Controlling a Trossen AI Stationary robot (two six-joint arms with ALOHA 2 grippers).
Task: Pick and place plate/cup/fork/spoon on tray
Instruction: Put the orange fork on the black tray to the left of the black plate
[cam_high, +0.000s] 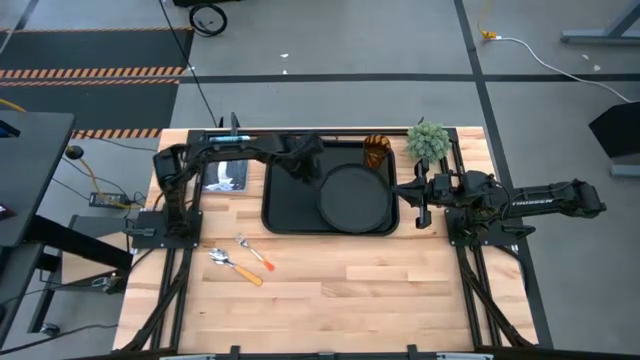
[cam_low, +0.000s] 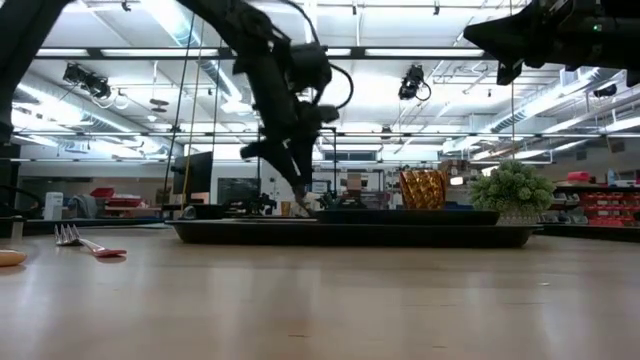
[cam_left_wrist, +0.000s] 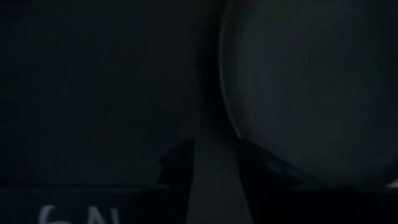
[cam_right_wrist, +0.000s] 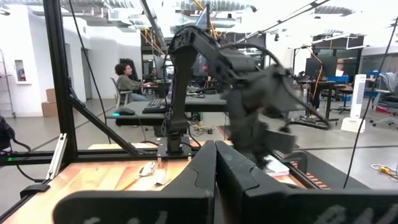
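The round black plate (cam_high: 355, 197) lies flat on the right half of the black rectangular tray (cam_high: 285, 215). The amber cup (cam_high: 377, 150) stands upright in the tray's far right corner. The fork (cam_high: 255, 252) and the spoon (cam_high: 230, 266) lie on the wood near the tray's near left corner. My left gripper (cam_high: 305, 168) is open and low over the tray floor, just left of the plate's rim (cam_left_wrist: 227, 93). My right gripper (cam_high: 415, 200) is shut and empty, raised beside the tray's right edge. My left gripper points down at the tray floor, its fingers (cam_left_wrist: 261, 165) close beside the plate's left rim (cam_left_wrist: 231, 118). I cannot tell whether a finger touches the rim. Nothing lies between the fingers.
A small green plant (cam_high: 428, 140) stands at the tray's far right corner, to the right of the cup. A book lies left of the tray under my left arm. Bare wood runs along the table's near side.
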